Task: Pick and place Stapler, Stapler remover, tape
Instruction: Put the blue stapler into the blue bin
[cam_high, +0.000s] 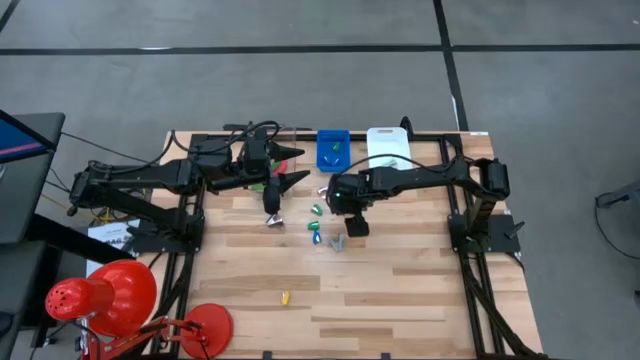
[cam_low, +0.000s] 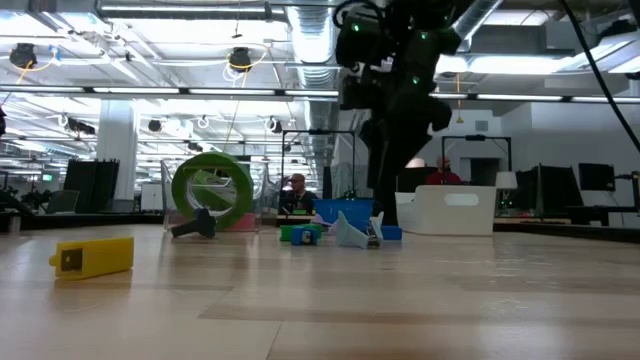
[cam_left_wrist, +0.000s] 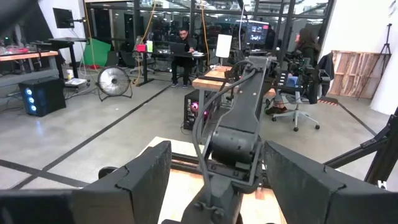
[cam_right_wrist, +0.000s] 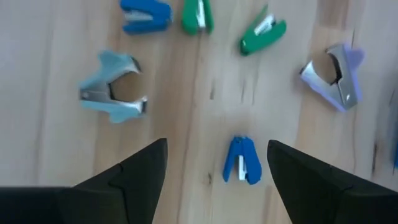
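Observation:
Small staplers lie flat on the wooden table: a blue one (cam_right_wrist: 241, 160) below and between my right gripper's (cam_right_wrist: 217, 144) open fingers, two green ones (cam_right_wrist: 198, 15) (cam_right_wrist: 263, 36) and another blue one (cam_right_wrist: 146, 15) beyond it. A light blue stapler remover (cam_right_wrist: 115, 87) and a lavender one (cam_right_wrist: 333, 74) lie to either side. My right gripper (cam_high: 347, 213) points steeply down above them and holds nothing. A green tape roll (cam_low: 212, 190) stands on its edge, with something pink behind it. My left gripper (cam_high: 292, 166) hangs level and open, high over the table's far left.
A blue bin (cam_high: 333, 150) and a white bin (cam_high: 388, 148) stand at the table's far edge. A yellow stapler (cam_high: 285, 297) lies alone toward the near edge. A dark grey item (cam_high: 273, 218) lies left of the cluster. People sit in the room beyond.

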